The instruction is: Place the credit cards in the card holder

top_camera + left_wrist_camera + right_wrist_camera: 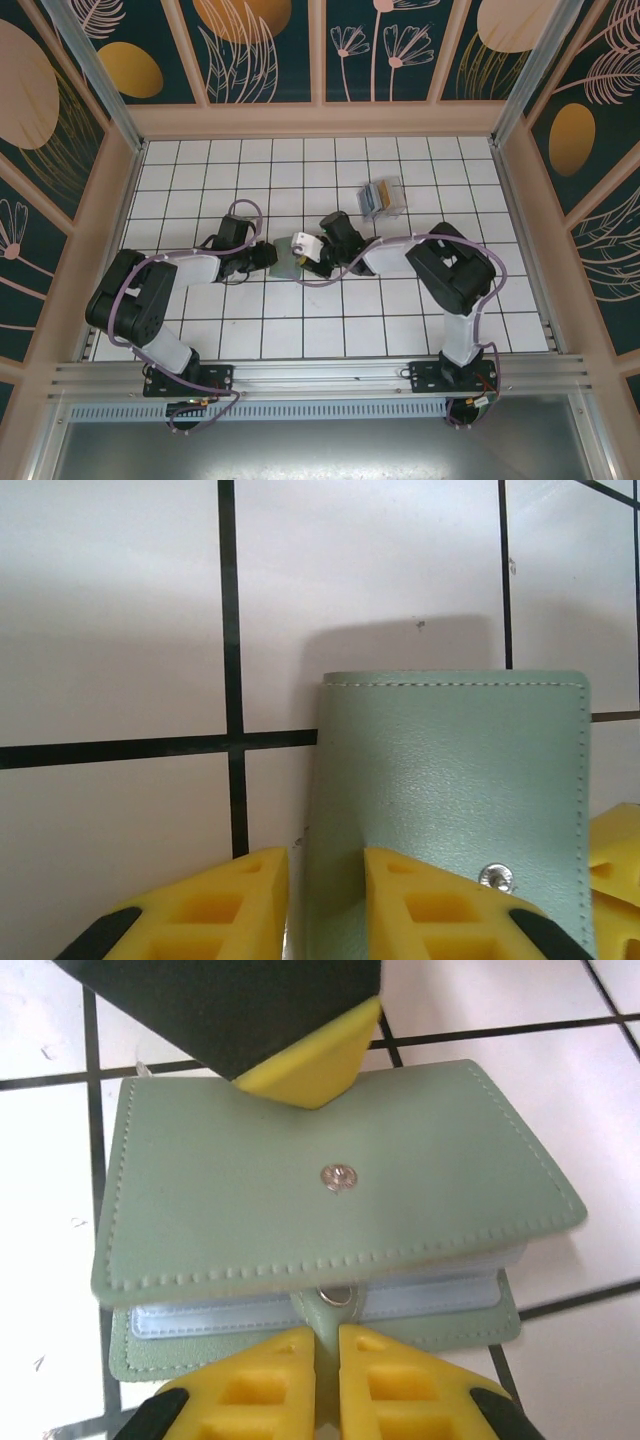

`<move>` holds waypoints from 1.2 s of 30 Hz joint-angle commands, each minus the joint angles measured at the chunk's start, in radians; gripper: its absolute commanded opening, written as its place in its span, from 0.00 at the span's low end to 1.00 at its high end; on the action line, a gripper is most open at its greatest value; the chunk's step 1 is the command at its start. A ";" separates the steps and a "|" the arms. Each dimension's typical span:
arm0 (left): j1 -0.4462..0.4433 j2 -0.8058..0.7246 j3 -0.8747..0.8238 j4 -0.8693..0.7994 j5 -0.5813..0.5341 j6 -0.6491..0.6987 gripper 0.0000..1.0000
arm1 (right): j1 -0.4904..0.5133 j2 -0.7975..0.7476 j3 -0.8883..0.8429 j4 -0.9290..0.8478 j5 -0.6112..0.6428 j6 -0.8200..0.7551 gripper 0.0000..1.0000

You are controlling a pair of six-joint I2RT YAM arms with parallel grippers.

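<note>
Right fingers [300,1360] are pinched together on the snap tab [338,1300] of the card holder [420,1160], laid on the desk [250,340]. Left fingers [420,895] are spread, 1 pressed on top of it. Credit cards [382,198] are stacked well apart.

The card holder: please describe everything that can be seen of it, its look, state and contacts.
The card holder is a sage-green, leather-like folding wallet with stitched edges and a silver snap stud on top. It lies flat on the white tiled table, slightly ajar toward the right wrist camera, where pale blue pockets show. One left finger rests on its cover; the right fingers pinch its small tab.
</note>
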 commanded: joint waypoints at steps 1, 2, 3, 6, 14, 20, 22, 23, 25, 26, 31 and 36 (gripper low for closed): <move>0.008 0.033 -0.015 -0.107 -0.084 0.024 0.27 | -0.048 -0.078 -0.093 0.161 -0.090 0.102 0.10; 0.009 0.028 -0.016 -0.104 -0.082 0.024 0.27 | -0.054 -0.085 -0.112 0.199 -0.107 0.117 0.10; 0.008 0.025 -0.017 -0.102 -0.081 0.024 0.27 | -0.057 -0.091 -0.131 0.233 -0.113 0.129 0.10; 0.009 0.025 -0.009 -0.112 -0.081 0.027 0.27 | -0.067 -0.096 -0.168 0.302 -0.123 0.158 0.09; 0.009 -0.015 -0.003 -0.107 -0.054 0.019 0.29 | -0.110 -0.103 -0.281 0.577 -0.213 0.267 0.09; 0.009 -0.036 0.010 -0.085 -0.011 0.015 0.30 | -0.115 -0.105 -0.297 0.640 -0.237 0.274 0.14; 0.007 -0.045 0.001 -0.039 0.022 -0.004 0.29 | -0.115 -0.103 -0.293 0.637 -0.252 0.268 0.16; 0.007 -0.047 -0.004 -0.013 0.042 -0.015 0.29 | -0.116 -0.099 -0.293 0.638 -0.257 0.265 0.17; 0.002 -0.047 -0.003 0.014 0.066 -0.022 0.29 | -0.117 -0.094 -0.294 0.640 -0.265 0.263 0.19; -0.003 -0.051 0.000 0.021 0.068 -0.022 0.29 | -0.119 -0.091 -0.294 0.641 -0.267 0.267 0.19; -0.041 -0.065 0.003 0.052 0.048 -0.013 0.30 | -0.121 -0.081 -0.289 0.622 -0.280 0.265 0.21; -0.083 0.002 0.036 0.055 0.036 -0.002 0.31 | -0.121 -0.074 -0.284 0.613 -0.281 0.270 0.26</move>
